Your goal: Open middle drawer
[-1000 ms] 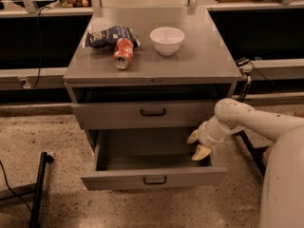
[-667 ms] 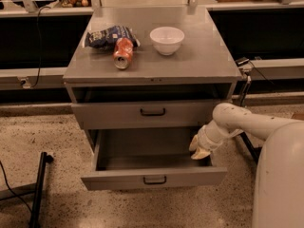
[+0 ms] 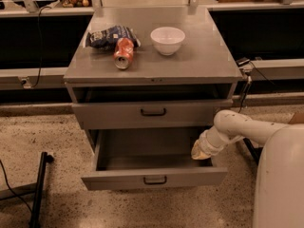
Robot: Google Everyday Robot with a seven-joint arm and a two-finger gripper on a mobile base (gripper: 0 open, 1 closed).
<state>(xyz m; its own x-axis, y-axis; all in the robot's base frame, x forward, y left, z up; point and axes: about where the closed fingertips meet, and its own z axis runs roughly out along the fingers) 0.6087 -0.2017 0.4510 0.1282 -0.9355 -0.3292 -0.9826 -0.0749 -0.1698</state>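
The middle drawer (image 3: pixel 118 178) is a grey metal drawer with a small black bar handle (image 3: pixel 155 179). It stands pulled well out of the grey cabinet, and its inside shows nothing in it. My gripper (image 3: pixel 199 151) reaches in from the right on a white arm. It sits at the drawer's right inner side, just behind the front panel and to the right of the handle, not on it.
The drawer above (image 3: pixel 104 115) stands nearly shut, with a dark gap over it. On the cabinet top (image 3: pixel 204 56) lie a white bowl (image 3: pixel 167 39), a red can (image 3: pixel 123 53) on its side and a blue chip bag (image 3: pixel 107 36). A black stand leg (image 3: pixel 40 184) is on the floor at the left.
The arm's elbow has dropped a little and the gripper has shifted slightly lower at the drawer's right side. The drawer has stayed pulled out.
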